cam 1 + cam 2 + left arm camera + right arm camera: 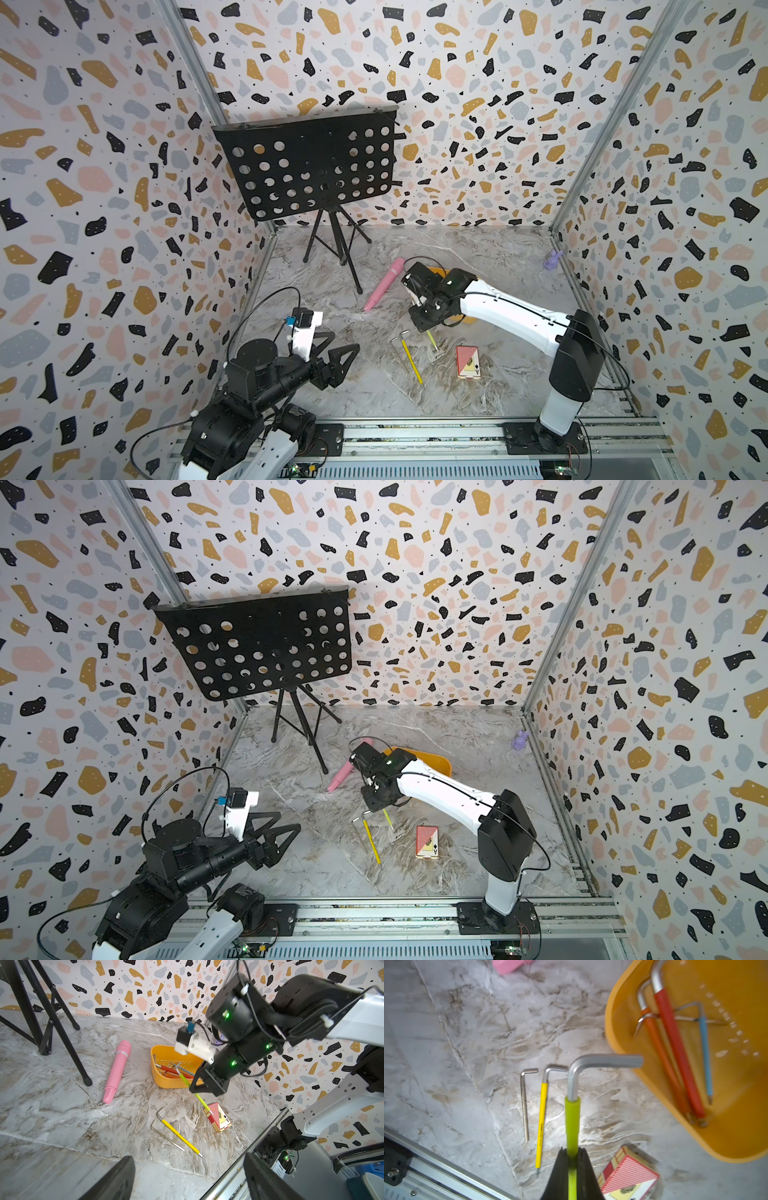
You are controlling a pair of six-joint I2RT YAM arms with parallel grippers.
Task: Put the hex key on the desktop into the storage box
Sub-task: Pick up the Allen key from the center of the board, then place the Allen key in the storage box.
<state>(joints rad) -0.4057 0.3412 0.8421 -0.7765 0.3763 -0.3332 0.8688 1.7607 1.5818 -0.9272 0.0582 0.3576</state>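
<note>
the hex key (572,1118) with the lime-green sleeve is pinched in my right gripper (572,1153), jaws closed tight on the sleeve, and i hold it off the desk (467,1053). in the right wrist view it runs up the lower middle of the frame. its bent steel end points right and just overlaps the rim of the storage box (737,1147), the yellow tray filling the upper right; whether that tip is truly above the box i cannot tell. a red-sleeved key (679,1059), an orange-sleeved key (662,1059) and a thin blue-sleeved key (706,1053) already lie inside the box. left of my held key in that frame, a yellow-sleeved key (542,1122) and a bare steel key (524,1105) lie side by side on the desk. a red playing-card box (629,1176) sits at the lower right. my left gripper (347,339) is at the lower left of both top views, jaws apart and holding nothing, well apart from the keys.
</note>
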